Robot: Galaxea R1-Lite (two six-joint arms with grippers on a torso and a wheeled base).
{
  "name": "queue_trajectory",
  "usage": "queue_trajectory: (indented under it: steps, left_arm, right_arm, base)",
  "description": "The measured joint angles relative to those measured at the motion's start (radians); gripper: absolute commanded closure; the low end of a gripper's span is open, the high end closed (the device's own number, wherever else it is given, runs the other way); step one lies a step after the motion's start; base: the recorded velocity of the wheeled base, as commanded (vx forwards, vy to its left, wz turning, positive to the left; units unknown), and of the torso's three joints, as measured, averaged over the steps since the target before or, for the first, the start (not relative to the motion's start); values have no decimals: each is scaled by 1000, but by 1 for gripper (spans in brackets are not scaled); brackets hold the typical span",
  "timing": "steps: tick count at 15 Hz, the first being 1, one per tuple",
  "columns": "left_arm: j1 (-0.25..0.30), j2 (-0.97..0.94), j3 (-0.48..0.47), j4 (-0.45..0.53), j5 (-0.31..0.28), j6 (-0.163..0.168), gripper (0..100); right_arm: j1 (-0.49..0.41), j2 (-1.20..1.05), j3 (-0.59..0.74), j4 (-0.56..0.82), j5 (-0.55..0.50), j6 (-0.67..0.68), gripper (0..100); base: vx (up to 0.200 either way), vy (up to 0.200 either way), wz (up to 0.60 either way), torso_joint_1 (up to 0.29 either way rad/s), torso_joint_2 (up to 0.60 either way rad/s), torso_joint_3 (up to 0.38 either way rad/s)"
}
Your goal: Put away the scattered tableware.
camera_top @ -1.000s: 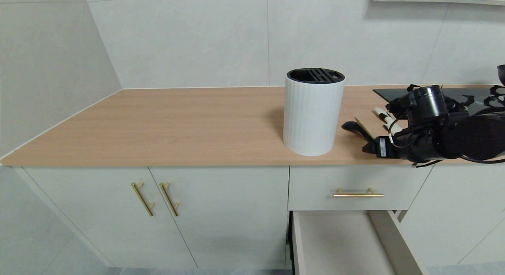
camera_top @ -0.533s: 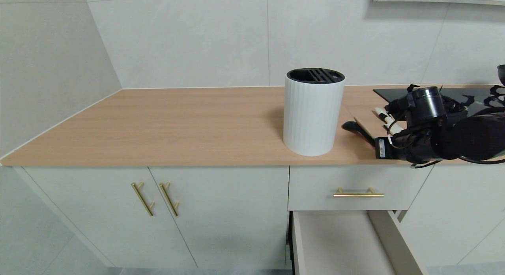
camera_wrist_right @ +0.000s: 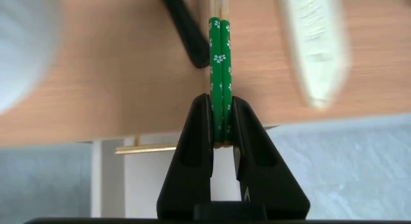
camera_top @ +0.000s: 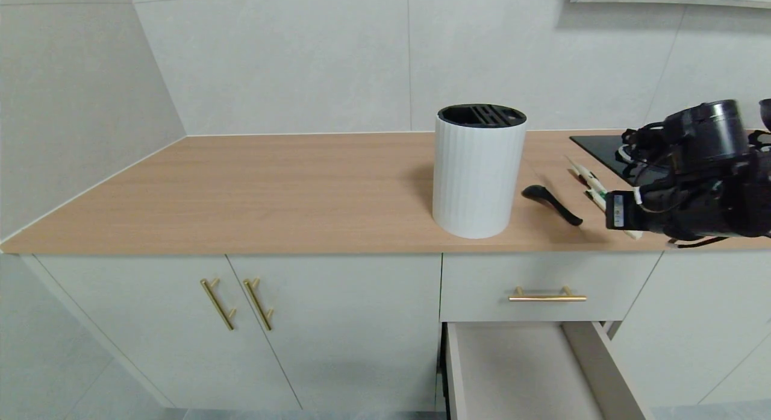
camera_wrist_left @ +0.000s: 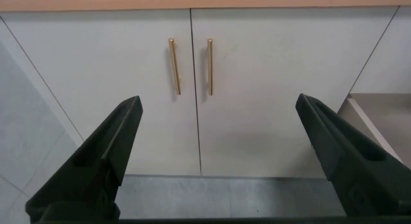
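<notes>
**Green-tipped chopsticks** (camera_wrist_right: 218, 63), a pair, are being pinched at one end by the right gripper (camera_wrist_right: 219, 124). Its claw is pressing together on them at the front edge of the counter (camera_top: 301, 191). A black spoon (camera_top: 551, 204) is lying on the counter at 9 o'clock from the pair and at 3 o'clock from the white slotted holder (camera_top: 477, 173). A pale utensil (camera_wrist_right: 313, 51) is lying on the pair's opposite side. The open drawer (camera_top: 518, 366) is standing at 6 o'clock from the holder. The left gripper (camera_wrist_left: 218, 108) is hanging with its claw spread wide, facing the cabinet doors (camera_wrist_left: 257, 89). Progress, as judged: one item is in hand and nothing is appearing stowed yet. The spoon and pale utensil are remaining.
</notes>
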Motion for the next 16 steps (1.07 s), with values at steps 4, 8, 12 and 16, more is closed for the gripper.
queue_trajectory:
  steps: [4, 8, 12, 16]
  left_arm:
    - [0, 0, 0, 0, 0, 0, 0]
    - [0, 0, 0, 0, 0, 0, 0]
    - [0, 0, 0, 0, 0, 0, 0]
    - [0, 0, 0, 0, 0, 0, 0]
  right_arm:
    - [25, -270, 43, 288, 97, 0, 100]
    - [44, -429, 49, 487, 392, -3, 100]
    - [72, -497, 79, 517, 537, -14, 100]
    - [153, -514, 139, 509, 546, -67, 100]
  base:
    - [0, 0, 0, 0, 0, 0]
    - [0, 0, 0, 0, 0, 0]
    - [0, 0, 0, 0, 0, 0]
    - [0, 0, 0, 0, 0, 0]
